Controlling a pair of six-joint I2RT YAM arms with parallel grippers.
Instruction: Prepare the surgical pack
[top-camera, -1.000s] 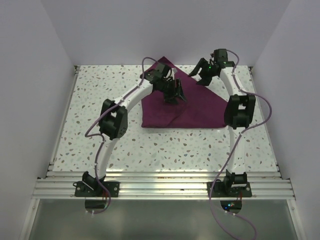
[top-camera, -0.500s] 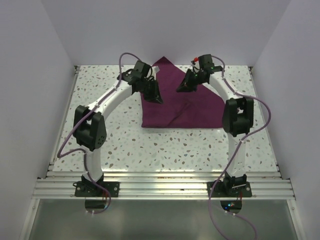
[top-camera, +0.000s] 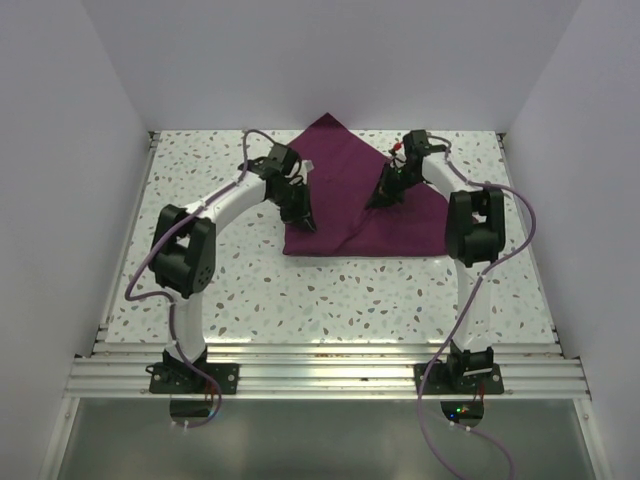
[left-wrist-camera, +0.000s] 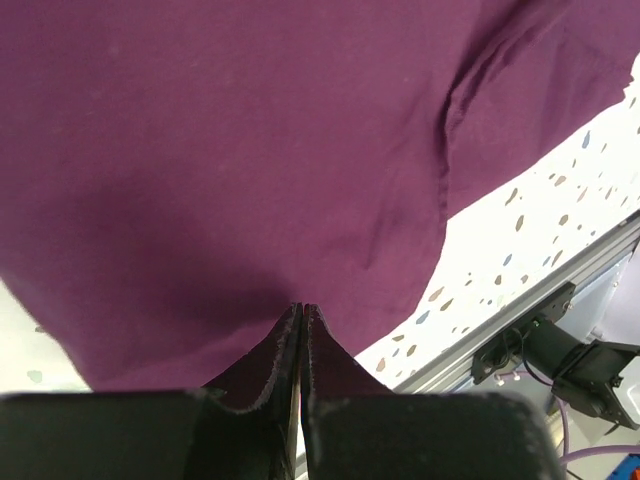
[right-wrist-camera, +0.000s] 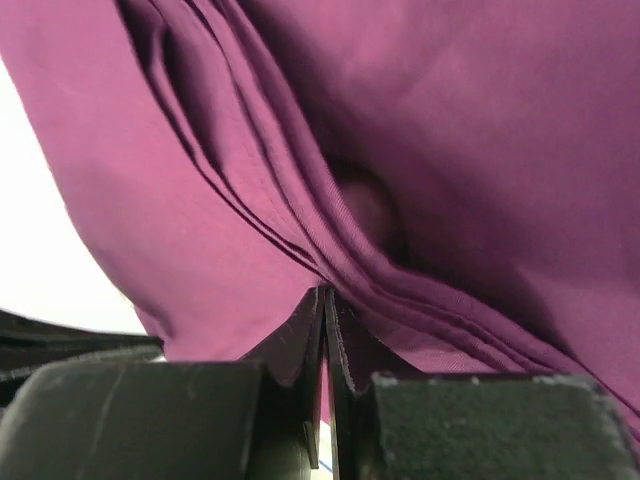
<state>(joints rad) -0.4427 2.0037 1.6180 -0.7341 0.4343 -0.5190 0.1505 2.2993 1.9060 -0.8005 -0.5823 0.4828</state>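
The surgical pack shows as a dark-purple cloth (top-camera: 340, 165) lying folded into a rough triangle at the back middle of the table, with a ridge of folds (right-wrist-camera: 250, 190) bunched on its right side. My left gripper (top-camera: 300, 214) is above the cloth's left part. Its jaws are shut, with no cloth between the tips (left-wrist-camera: 301, 308). My right gripper (top-camera: 384, 197) is down on the cloth's right part. It is shut too, and purple fabric shows between its fingers (right-wrist-camera: 326, 293). The cloth hides whatever lies under it.
The speckled white table (top-camera: 330, 290) runs out on all sides of the cloth. An aluminium rail (top-camera: 330, 372) with both arm bases lines the near edge. White walls (top-camera: 70, 150) close in the left, right and back.
Both arms have moved lower over the cloth. Both grippers have gone from open to shut.
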